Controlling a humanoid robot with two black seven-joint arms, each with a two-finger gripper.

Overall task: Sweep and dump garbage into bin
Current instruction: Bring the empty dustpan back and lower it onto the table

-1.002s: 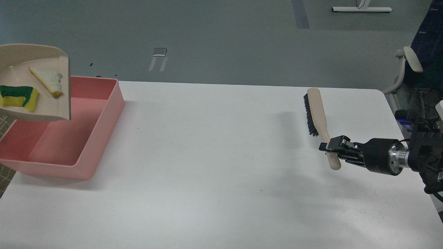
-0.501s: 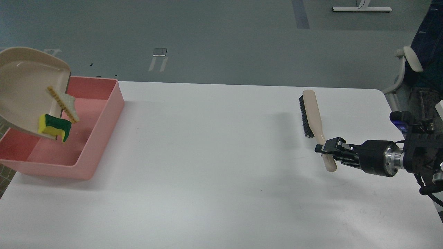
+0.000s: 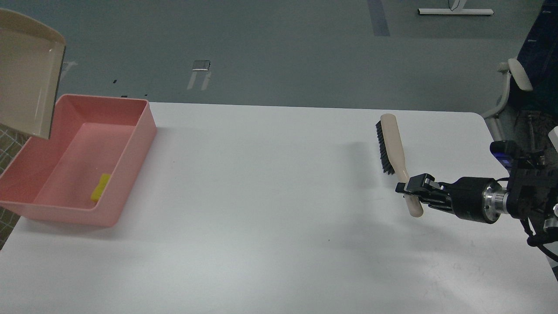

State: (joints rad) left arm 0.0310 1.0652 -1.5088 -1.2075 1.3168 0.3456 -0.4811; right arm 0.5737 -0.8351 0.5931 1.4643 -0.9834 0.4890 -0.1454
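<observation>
Now, head view: our right gripper (image 3: 407,192) is clenching brush (image 3: 391,146) by handle over table (image 3: 261,209). Dustpan (image 3: 26,78) is hanging tilted above bin (image 3: 130,148); sponge (image 3: 100,187) is lying inside bin. Left gripper is sitting out of frame.

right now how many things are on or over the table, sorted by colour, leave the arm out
Beige: 2, the dustpan and the brush
Pink: 1, the bin
Yellow: 1, a sponge piece in the bin
Total: 4. The bread-like slice is not in view.
</observation>
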